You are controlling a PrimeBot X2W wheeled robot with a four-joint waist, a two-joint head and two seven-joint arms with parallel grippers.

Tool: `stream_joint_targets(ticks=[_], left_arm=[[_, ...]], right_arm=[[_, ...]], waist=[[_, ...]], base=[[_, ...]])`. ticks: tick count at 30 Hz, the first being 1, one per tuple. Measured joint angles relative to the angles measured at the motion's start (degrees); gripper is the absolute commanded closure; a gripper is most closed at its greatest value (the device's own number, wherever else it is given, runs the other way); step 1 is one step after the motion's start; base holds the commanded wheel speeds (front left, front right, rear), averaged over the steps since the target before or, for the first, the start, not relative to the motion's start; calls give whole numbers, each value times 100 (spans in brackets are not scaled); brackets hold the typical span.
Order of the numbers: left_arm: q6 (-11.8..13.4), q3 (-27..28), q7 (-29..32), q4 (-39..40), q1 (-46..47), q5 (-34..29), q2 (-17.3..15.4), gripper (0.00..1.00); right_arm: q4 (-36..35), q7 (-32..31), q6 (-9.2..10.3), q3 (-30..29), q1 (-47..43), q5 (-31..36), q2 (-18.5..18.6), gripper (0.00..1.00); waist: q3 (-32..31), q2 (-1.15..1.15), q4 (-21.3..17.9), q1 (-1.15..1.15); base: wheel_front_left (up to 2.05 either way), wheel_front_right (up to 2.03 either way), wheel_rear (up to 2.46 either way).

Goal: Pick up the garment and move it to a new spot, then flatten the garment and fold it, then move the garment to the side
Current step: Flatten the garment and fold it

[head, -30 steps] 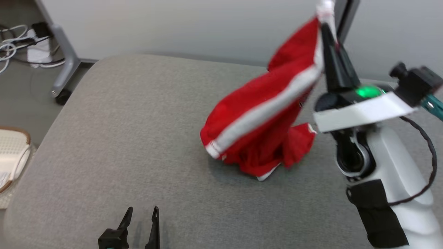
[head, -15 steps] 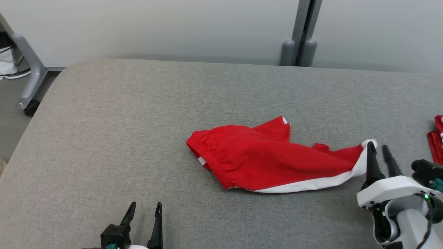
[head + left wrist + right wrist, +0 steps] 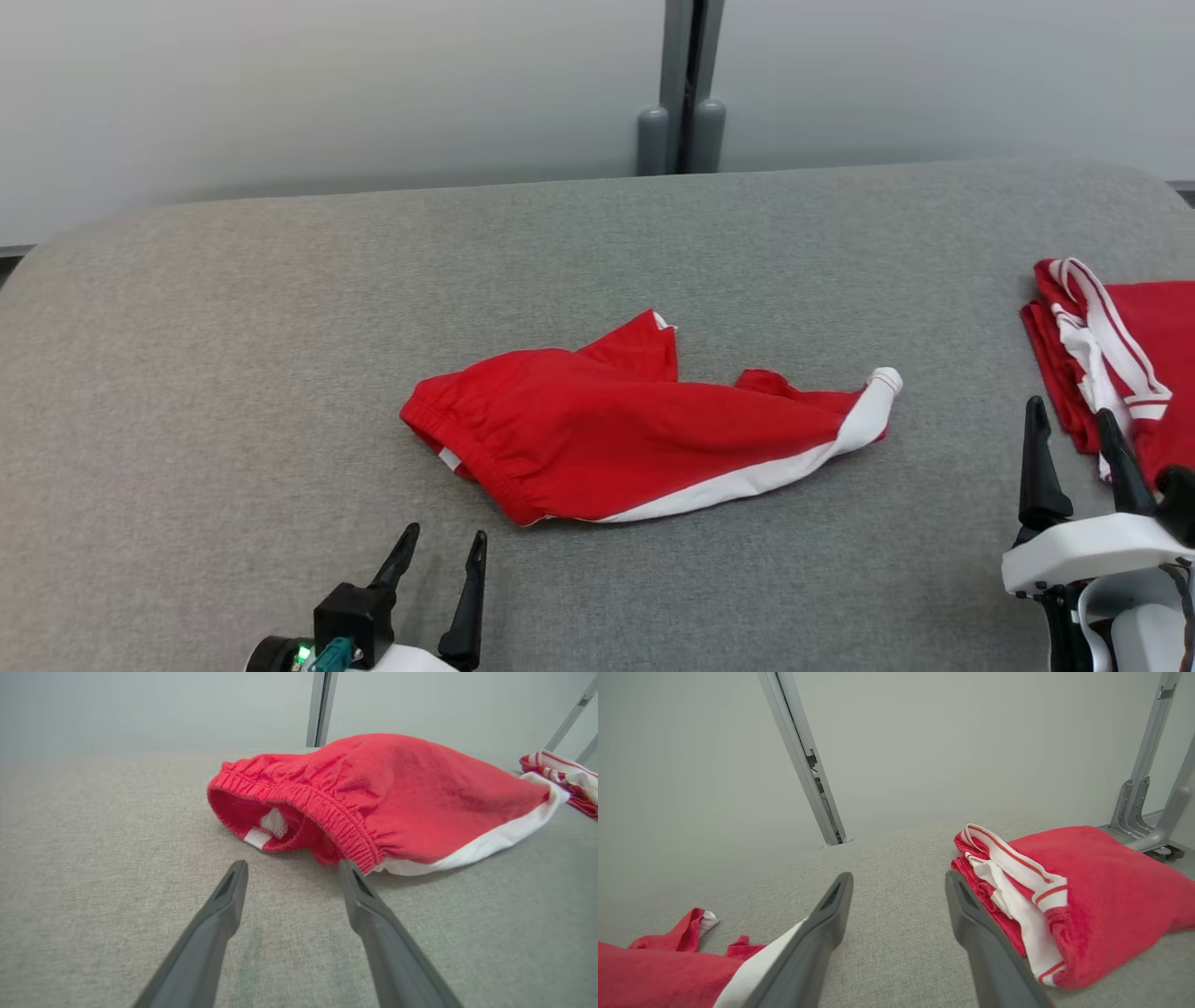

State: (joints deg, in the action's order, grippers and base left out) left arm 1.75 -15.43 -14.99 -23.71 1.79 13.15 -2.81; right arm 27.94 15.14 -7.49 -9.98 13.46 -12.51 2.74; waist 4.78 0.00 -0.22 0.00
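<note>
Both arms are empty-handed right now. The left gripper (image 3: 446,532) sits at the near edge of the grey cushion (image 3: 233,373), left of its middle, with its two fingers spread and nothing between them. In the left wrist view it's aimed straight at the elastic waistband (image 3: 327,812), and the right-hand finger is just short of it, so I'd guess that's the corner it's lining up for.

The right gripper (image 3: 1068,408) is over at the cushion's near right corner. Its fingers are also apart with nothing in them, and they point into the bare strip of cushion there.

The red shorts (image 3: 616,439) lie around the middle of the cushion, well crumpled. The waistband gapes open toward the cushion's left end, with a white label (image 3: 266,830) showing inside. One leg flap is kicked up toward the far edge, and the white trim (image 3: 747,481) runs off toward the right end.

A folded red-and-white pile (image 3: 1120,364) sits at the cushion's right end, apart from the shorts. That's probably the "side" spot.

My read is that the move part looks done, since the shorts have open cushion all round for spreading. Flattening comes next, one gripper per end. Thin fabric like this will likely bunch up if it's dragged across the weave.
</note>
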Motion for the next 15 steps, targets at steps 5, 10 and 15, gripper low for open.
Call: stream_joint_targets(ticks=[5,10,15], left_arm=[[-160,-191,-1,-185,91,220,2,0],[-387,-305,0,-269,173,560,1,0],[-444,-275,0,-269,207,727,3,0]], right_arm=[[-88,0,0,0,-118,-35,-2,0],[-103,0,0,59,-120,-68,-1,0],[-100,0,0,122,-115,-69,-1,0]], waist=[[64,0,-325,0],[139,0,-572,0],[178,0,-715,0]], base=[[0,0,0],[0,0,0],[0,0,0]])
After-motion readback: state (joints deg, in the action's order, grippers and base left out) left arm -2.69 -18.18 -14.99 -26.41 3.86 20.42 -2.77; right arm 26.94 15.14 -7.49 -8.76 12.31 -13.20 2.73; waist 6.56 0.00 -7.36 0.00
